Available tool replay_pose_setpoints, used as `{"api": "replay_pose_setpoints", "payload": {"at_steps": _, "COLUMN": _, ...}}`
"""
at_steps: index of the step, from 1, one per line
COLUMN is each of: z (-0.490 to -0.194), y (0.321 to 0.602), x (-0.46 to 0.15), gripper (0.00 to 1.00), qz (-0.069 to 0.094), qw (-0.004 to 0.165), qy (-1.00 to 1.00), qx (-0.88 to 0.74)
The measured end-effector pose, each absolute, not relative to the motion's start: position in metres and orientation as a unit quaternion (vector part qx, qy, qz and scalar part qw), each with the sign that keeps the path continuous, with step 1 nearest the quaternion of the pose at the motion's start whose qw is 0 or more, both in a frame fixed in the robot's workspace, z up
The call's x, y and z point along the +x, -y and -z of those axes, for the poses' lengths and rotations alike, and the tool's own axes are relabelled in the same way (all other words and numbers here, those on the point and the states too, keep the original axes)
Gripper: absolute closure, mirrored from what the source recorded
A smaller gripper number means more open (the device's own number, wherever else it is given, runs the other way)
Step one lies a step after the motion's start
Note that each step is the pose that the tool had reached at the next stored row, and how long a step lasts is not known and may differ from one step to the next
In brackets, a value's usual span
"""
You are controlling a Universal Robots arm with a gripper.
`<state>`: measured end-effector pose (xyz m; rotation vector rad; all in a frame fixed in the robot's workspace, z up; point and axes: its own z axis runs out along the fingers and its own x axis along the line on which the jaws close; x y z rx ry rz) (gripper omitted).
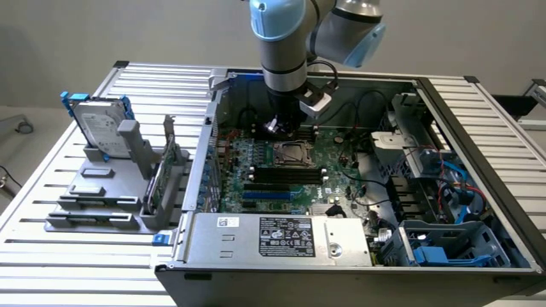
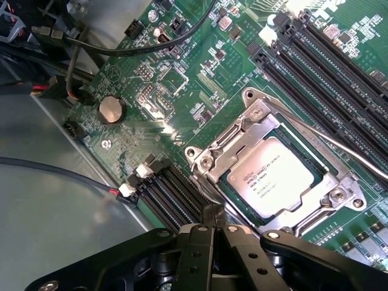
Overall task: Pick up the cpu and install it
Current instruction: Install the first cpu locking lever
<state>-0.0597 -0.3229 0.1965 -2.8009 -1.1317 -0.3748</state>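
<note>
Evidently, by this moment you had the cpu (image 2: 271, 185) lying flat inside the socket (image 2: 276, 176) on the motherboard (image 2: 182, 79), its silver top plate facing up and its printed lettering readable, so the placing part of the job looked done as far as could be judged. The socket's metal frame stood around the chip on all sides, and the thin retention lever (image 2: 339, 145) ran alongside the frame; whether it was latched could not be told. Your gripper (image 2: 213, 227) had its fingers pressed together with nothing between them, their tips poised just beside the socket's corner, next to the black memory slots (image 2: 167, 197). In the exterior view the gripper (image 1: 279, 125) hung inside the open computer case (image 1: 477, 115), just above the board and close to the socket (image 1: 290, 152). Off to the exterior view's left, the hard drive (image 1: 98, 125) stood upright in its grey holder (image 1: 102, 192) on the slatted table (image 1: 51, 262), well apart from the work.
</note>
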Motion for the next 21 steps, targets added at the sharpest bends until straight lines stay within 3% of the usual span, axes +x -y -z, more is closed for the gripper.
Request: {"api": "replay_pose_setpoints", "payload": {"at_steps": 21, "z": -0.1965, "y": 0.3235, "x": -0.0512, "gripper": 0.89, "qz": 0.123, "qw": 0.048, "qy": 0.371, "qx": -0.919}}
